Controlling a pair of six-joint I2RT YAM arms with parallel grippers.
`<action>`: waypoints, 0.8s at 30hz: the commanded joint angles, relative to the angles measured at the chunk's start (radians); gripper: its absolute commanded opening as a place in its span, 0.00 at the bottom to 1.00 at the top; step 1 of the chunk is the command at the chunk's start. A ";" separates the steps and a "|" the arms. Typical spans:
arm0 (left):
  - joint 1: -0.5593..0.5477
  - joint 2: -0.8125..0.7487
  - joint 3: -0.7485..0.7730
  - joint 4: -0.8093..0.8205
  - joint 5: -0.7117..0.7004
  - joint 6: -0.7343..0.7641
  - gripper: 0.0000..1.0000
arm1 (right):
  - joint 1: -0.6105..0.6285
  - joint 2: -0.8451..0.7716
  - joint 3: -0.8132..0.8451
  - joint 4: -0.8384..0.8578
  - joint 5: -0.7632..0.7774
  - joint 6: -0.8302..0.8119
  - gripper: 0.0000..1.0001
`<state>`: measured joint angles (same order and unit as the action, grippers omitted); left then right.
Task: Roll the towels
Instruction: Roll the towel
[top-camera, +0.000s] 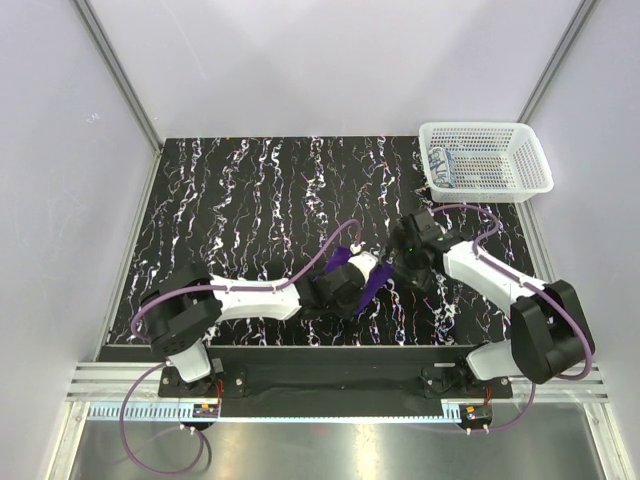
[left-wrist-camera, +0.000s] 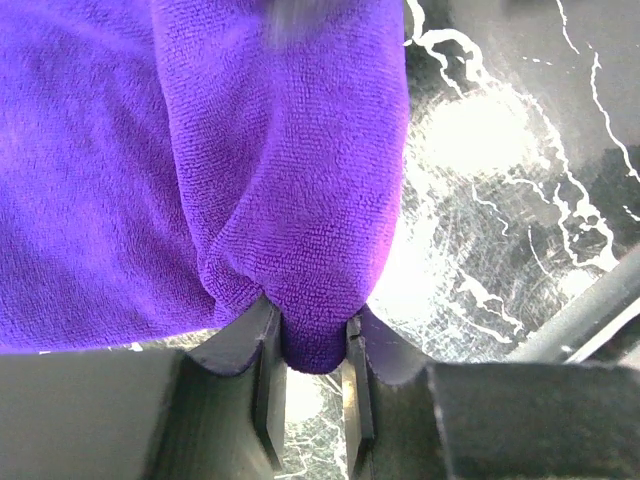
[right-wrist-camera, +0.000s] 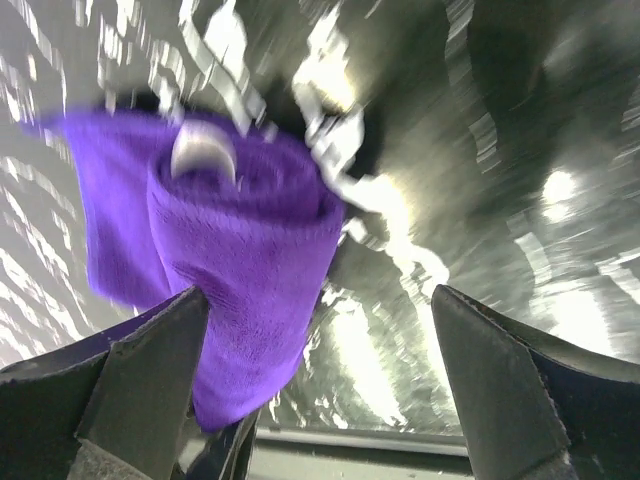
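The purple towel is partly rolled and hangs between the two grippers near the table's front middle. In the left wrist view the towel fills the upper frame, and my left gripper is shut on a bunched fold of it. In the right wrist view the towel roll lies against the left finger of my right gripper, which is wide open and holds nothing. In the top view my left gripper and my right gripper are close together. The patterned towel lies rolled in the basket.
The white mesh basket stands at the back right corner of the black marbled table. White walls and metal frame posts enclose the table. The arms' bases sit on a rail at the near edge.
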<state>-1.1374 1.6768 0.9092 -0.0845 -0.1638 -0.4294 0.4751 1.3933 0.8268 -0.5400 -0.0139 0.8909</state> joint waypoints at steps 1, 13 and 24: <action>-0.001 -0.029 -0.016 0.011 0.055 -0.017 0.04 | -0.062 -0.022 0.067 -0.052 0.054 -0.055 1.00; 0.240 -0.049 -0.131 0.305 0.600 -0.235 0.02 | -0.082 -0.525 -0.121 0.116 -0.114 -0.081 1.00; 0.436 0.044 -0.240 0.762 0.918 -0.637 0.04 | -0.081 -0.557 -0.365 0.327 -0.316 0.028 1.00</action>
<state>-0.7395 1.6924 0.6933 0.4259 0.6010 -0.8921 0.3954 0.8352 0.4976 -0.3386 -0.2543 0.8722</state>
